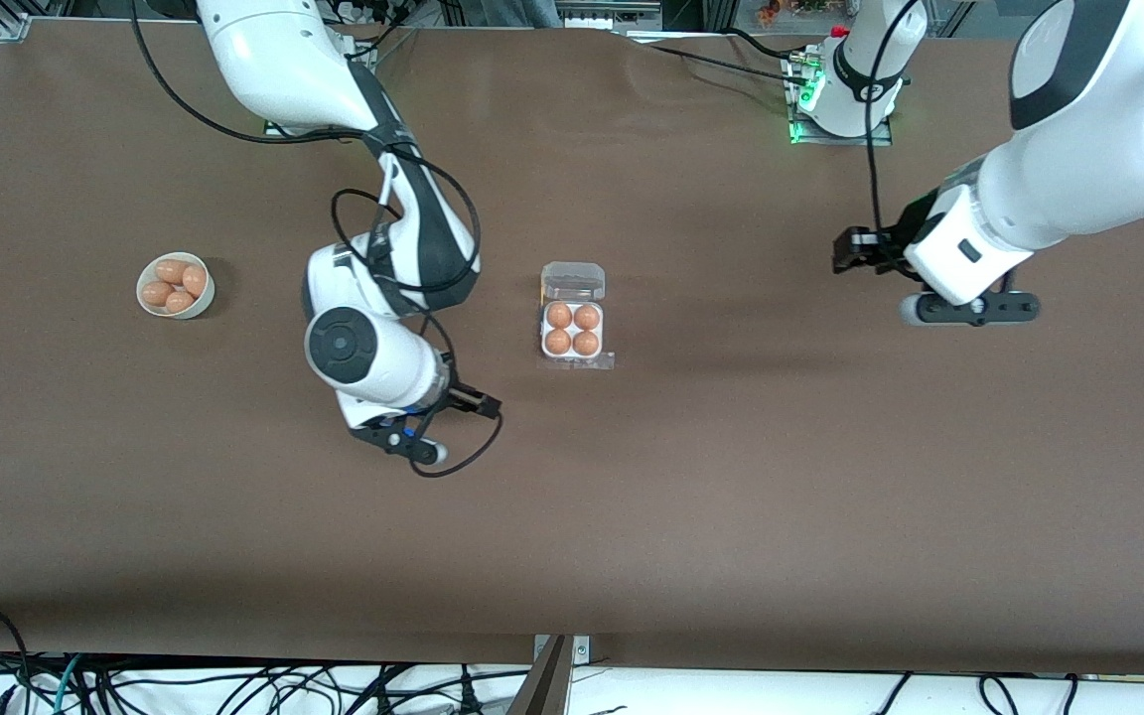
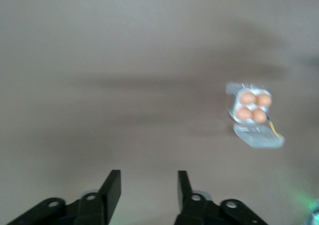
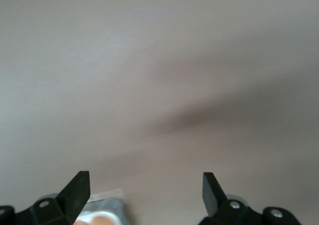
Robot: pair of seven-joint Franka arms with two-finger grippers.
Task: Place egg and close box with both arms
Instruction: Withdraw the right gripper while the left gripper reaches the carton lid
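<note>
The box is a clear carton lying in the middle of the table, and each of its cells holds an orange-brown egg. Its transparent lid lies open, farther from the front camera than the tray. My right gripper is over the bare table beside the box, toward the right arm's end, open and empty. In the right wrist view a corner of the box shows at the frame's edge. My left gripper hangs over the table toward the left arm's end. Its fingers stand apart with nothing between them, and the box lies well away from it.
A round white bowl with several more eggs sits toward the right arm's end of the table. Black cables trail from both arms. The brown tabletop runs wide on every side of the box.
</note>
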